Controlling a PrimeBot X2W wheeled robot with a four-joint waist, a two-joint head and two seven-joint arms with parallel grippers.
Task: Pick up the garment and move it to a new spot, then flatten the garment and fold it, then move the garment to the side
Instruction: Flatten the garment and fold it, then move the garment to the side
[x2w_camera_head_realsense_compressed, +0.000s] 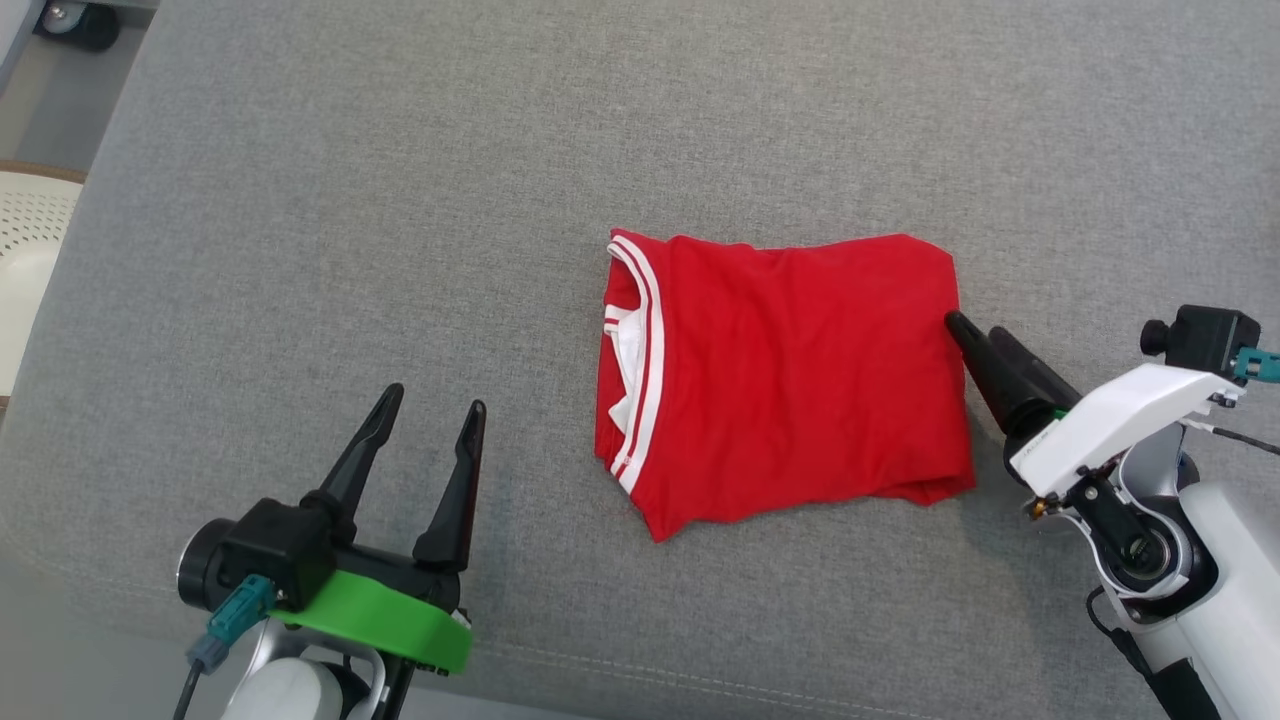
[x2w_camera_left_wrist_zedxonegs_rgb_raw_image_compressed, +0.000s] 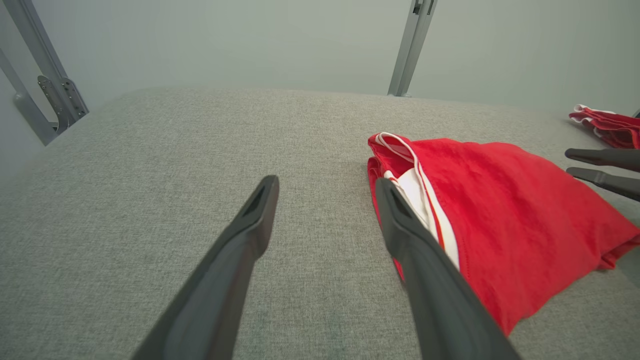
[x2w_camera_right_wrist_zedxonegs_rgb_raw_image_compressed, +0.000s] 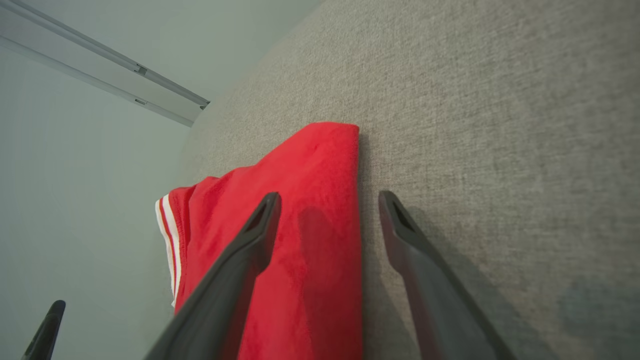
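On grey upholstery (x2w_camera_head_realsense_compressed: 300, 200) the folded red garment (x2w_camera_head_realsense_compressed: 800, 380) lies free, left gripper (x2w_camera_head_realsense_compressed: 437, 400) and right gripper (x2w_camera_head_realsense_compressed: 973, 330) both open.

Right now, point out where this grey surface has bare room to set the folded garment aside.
Widest free patch: grey surface left of the garment, beyond the open left gripper. A bare band also runs past the garment's far edge. Crowded on the right: the open right gripper sits at its edge, another red garment farther off.

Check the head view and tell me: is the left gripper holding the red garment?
No, the left gripper has its fingers open over bare grey surface, apart from the folded garment.
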